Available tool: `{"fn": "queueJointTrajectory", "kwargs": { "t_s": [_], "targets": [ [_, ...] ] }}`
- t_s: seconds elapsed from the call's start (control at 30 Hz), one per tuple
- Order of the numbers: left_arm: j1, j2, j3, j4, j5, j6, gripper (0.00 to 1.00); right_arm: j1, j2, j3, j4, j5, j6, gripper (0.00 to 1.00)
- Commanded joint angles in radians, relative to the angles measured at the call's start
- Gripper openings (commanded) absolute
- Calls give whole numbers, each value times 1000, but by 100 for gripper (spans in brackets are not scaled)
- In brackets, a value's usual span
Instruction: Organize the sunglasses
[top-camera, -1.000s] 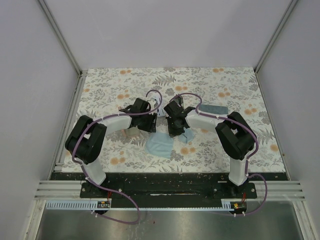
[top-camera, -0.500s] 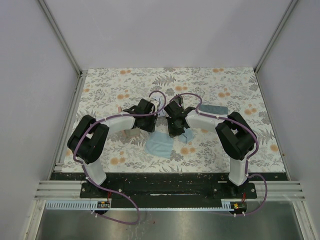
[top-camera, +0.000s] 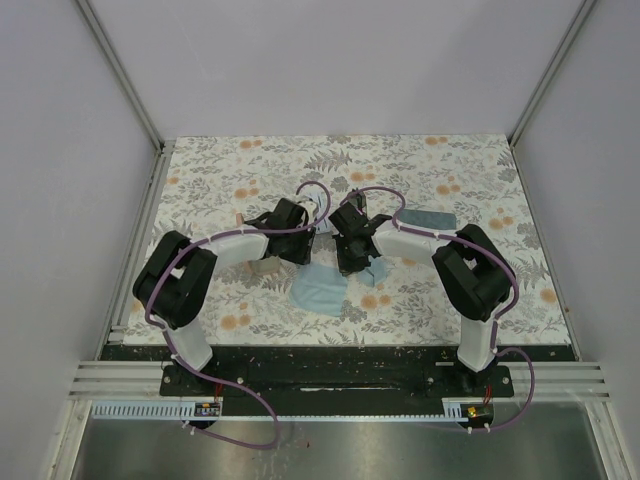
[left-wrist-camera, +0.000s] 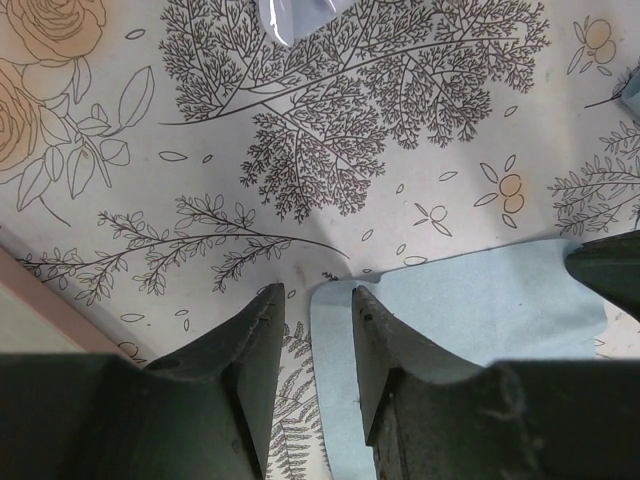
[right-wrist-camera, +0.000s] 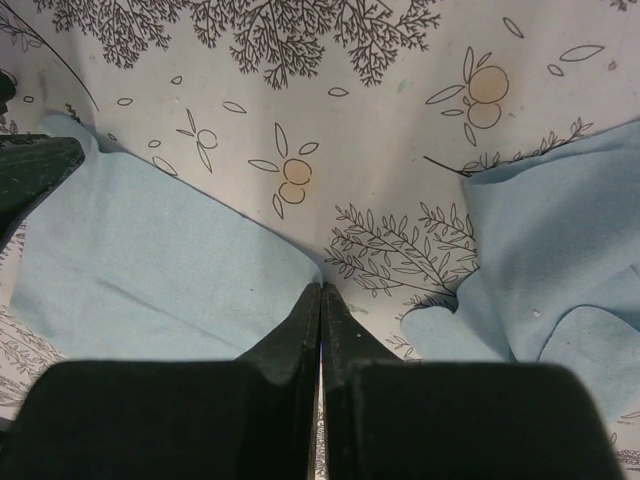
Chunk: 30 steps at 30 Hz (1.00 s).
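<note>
Seen from above, the left arm (top-camera: 235, 245) and right arm (top-camera: 410, 238) bend inward over the middle of a flat surface (top-camera: 470, 160) printed with grey ferns and orange blossoms. Its near strip, outer sides and far strip lie open up to the pale walls (top-camera: 350, 60).

Nearest the arm bases, a soft, matte, light blue cloth (top-camera: 318, 292) lies rumpled. A second cloth (right-wrist-camera: 560, 250) lies just right of it, with a bare wedge of print between them.

The left fingers (left-wrist-camera: 250, 350), dark and wedge-shaped, stand a narrow gap apart with nothing between them, above the first cloth's corner. The right fingers (right-wrist-camera: 295, 335) are pressed tight together, tips down at the bare wedge.

Beyond the right arm lies a grey-blue oblong case (top-camera: 428, 217), long axis left to right. Beside the left fingers a pink strip (left-wrist-camera: 50, 300) shows.

We cannot make out the sunglasses, because the wrists cover the centre. Only a pale glossy scrap (left-wrist-camera: 295, 15) shows at the left wrist view's far edge, and we cannot tell what it is or which way it points.
</note>
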Motion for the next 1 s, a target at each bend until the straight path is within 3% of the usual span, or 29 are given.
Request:
{"fn": "queueJointTrajectory", "kwargs": {
  "t_s": [0.0, 0.47, 0.7, 0.83, 0.97],
  "targets": [
    [-3, 3, -56, -67, 8, -1, 37, -7, -49, -11, -8, -3, -1, 0],
    [-83, 3, -80, -74, -137, -43, 34, -7, -55, -13, -6, -37, 4, 0],
    [-86, 61, -47, -97, -145, -46, 19, -7, -60, -17, -6, -40, 7, 0],
    [-88, 76, -39, -110, -133, -41, 0, -9, -63, -16, -8, -40, 9, 0],
    [-88, 66, -37, -106, -101, -30, 0, -9, -61, -13, -8, -41, 10, 0]
  ]
}}
